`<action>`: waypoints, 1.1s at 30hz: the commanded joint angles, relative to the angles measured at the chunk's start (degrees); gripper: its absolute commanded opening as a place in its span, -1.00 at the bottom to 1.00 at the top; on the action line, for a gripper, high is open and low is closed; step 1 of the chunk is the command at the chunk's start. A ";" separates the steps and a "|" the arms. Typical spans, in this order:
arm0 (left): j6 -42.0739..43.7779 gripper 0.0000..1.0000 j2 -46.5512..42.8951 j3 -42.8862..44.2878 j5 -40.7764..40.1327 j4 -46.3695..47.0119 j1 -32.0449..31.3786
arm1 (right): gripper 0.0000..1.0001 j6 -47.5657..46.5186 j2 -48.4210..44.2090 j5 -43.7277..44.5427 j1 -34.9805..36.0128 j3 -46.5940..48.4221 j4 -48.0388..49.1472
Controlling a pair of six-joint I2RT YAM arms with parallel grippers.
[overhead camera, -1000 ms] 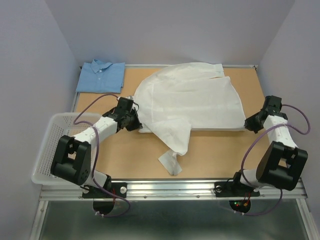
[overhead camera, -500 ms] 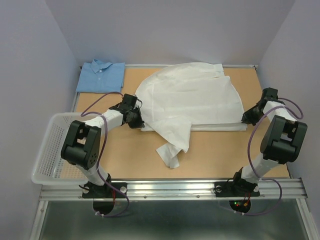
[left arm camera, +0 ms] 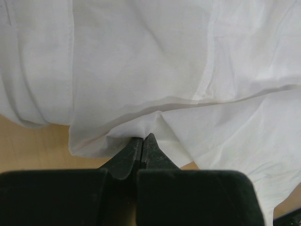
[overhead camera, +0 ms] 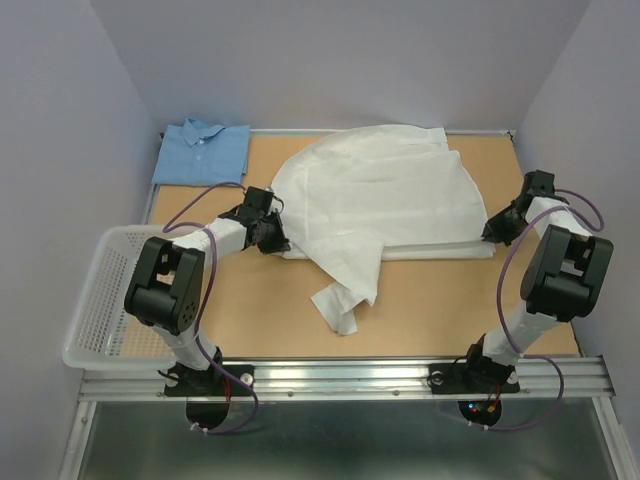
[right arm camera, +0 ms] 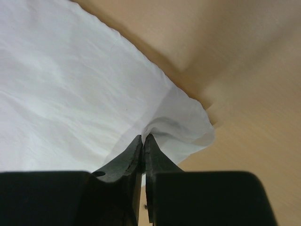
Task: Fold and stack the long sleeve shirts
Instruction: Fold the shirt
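Observation:
The white long sleeve shirt (overhead camera: 380, 200) lies spread across the middle of the table, folded over itself, with one sleeve (overhead camera: 340, 300) trailing toward the near edge. My left gripper (overhead camera: 280, 242) is shut on its lower left edge; in the left wrist view the gripper (left arm camera: 142, 137) pinches a fold of the white cloth (left arm camera: 155, 66). My right gripper (overhead camera: 488, 234) is at the lower right corner, and in the right wrist view the gripper (right arm camera: 143, 137) pinches the white corner (right arm camera: 183, 122). The light blue shirt (overhead camera: 203, 153) lies folded at the far left corner.
A white mesh basket (overhead camera: 100, 300) stands at the left edge of the table, beside the left arm. Bare brown tabletop (overhead camera: 420, 310) shows in front of the white shirt. Purple walls close in the left, right and back sides.
Both arms have reached farther out over the table, and the held near edge of the white shirt has shifted slightly away. The trailing sleeve has drawn back with it.

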 commanded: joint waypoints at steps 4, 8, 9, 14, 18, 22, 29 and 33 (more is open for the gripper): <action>2.15 -0.77 -1.07 2.18 -1.58 2.03 0.85 | -0.73 -0.46 1.26 2.62 -0.01 4.34 2.59; 2.67 -0.60 -1.33 3.24 -2.19 2.83 0.85 | -0.71 -0.02 1.88 3.68 -0.01 4.25 2.59; 2.85 -0.57 -1.33 3.59 -2.46 2.83 0.85 | -0.71 0.07 1.88 4.20 -0.01 4.25 2.59; 4.17 -0.39 -1.77 6.22 -3.34 3.00 0.85 | -0.49 -0.10 1.18 4.12 -0.01 5.66 2.59; 4.70 -0.09 -2.12 7.90 -3.78 3.00 1.20 | -0.18 -1.51 -0.40 3.24 0.34 7.41 2.59; 5.14 0.36 -3.09 8.51 -3.69 2.65 1.73 | 0.26 -3.61 -2.95 3.94 2.09 8.47 2.50; 7.24 0.54 -8.97 6.06 -4.92 0.72 2.43 | 0.54 -10.38 -8.75 8.78 9.12 9.79 2.33; 8.56 0.48 -12.75 2.02 -6.33 0.10 2.43 | 0.54 -16.61 -11.74 6.50 15.09 9.88 2.33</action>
